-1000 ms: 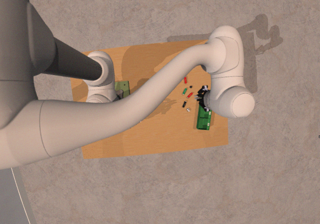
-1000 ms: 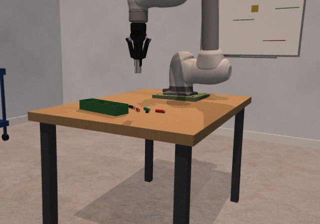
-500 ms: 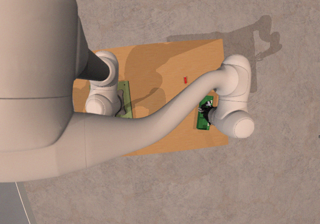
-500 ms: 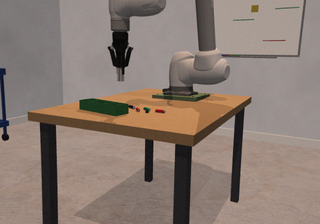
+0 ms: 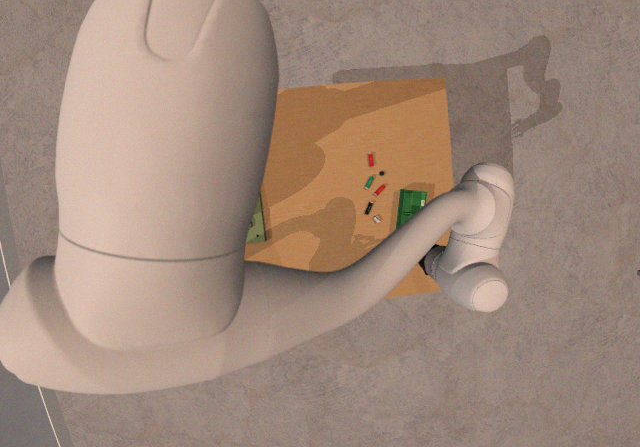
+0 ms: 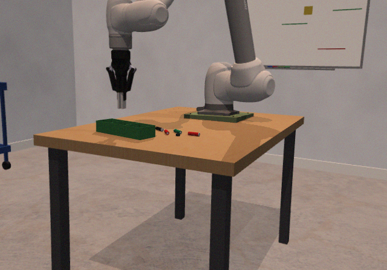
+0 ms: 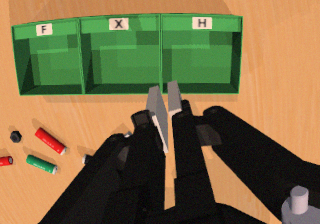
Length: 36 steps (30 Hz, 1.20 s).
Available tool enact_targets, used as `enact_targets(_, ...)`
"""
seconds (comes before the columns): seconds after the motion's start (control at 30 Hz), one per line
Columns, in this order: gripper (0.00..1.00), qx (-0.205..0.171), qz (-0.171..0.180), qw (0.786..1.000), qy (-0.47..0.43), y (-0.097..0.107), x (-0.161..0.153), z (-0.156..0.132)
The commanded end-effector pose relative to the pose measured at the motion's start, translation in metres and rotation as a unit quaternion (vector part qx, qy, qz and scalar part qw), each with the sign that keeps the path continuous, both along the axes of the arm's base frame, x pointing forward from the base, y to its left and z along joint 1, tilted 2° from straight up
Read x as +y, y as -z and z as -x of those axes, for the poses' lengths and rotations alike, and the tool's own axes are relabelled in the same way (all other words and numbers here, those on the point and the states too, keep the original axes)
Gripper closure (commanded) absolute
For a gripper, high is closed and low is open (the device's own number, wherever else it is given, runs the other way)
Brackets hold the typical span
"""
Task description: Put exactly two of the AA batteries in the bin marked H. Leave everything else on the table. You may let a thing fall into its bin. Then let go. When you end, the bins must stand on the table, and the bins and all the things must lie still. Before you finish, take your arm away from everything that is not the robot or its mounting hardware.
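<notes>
Light: I see even, soft brightness, no glare | Shadows: arm's shadow crosses table, another falls on floor beneath | Quality: all views slightly soft; small items at centre right of top view perhaps too blurred to read

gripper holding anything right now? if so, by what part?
Nothing visible is held. The gripper is shut with its fingertips nearly touching and no battery shows between them, above the near wall of the green bin. All three compartments look empty.

Pale grey walls, mottled concrete floor, a framed whiteboard upper right, a wooden, black-legged bench at centre.
</notes>
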<state>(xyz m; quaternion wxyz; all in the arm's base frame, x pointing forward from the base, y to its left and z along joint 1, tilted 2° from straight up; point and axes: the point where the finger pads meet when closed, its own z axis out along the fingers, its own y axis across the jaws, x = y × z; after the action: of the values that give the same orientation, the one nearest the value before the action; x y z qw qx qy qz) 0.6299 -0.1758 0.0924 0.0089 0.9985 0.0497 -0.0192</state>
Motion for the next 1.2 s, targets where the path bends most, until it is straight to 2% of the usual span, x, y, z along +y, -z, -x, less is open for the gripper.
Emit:
enact_targets(0.0,0.95,0.0,0.002,1.0,-0.003,0.012,-0.028,-0.01)
enact_targets(0.1,0.95,0.0,0.002,1.0,-0.003,0.02,-0.045,-0.016)
enact_targets(1.17,0.95,0.0,0.002,1.0,-0.003,0.02,-0.045,-0.016)
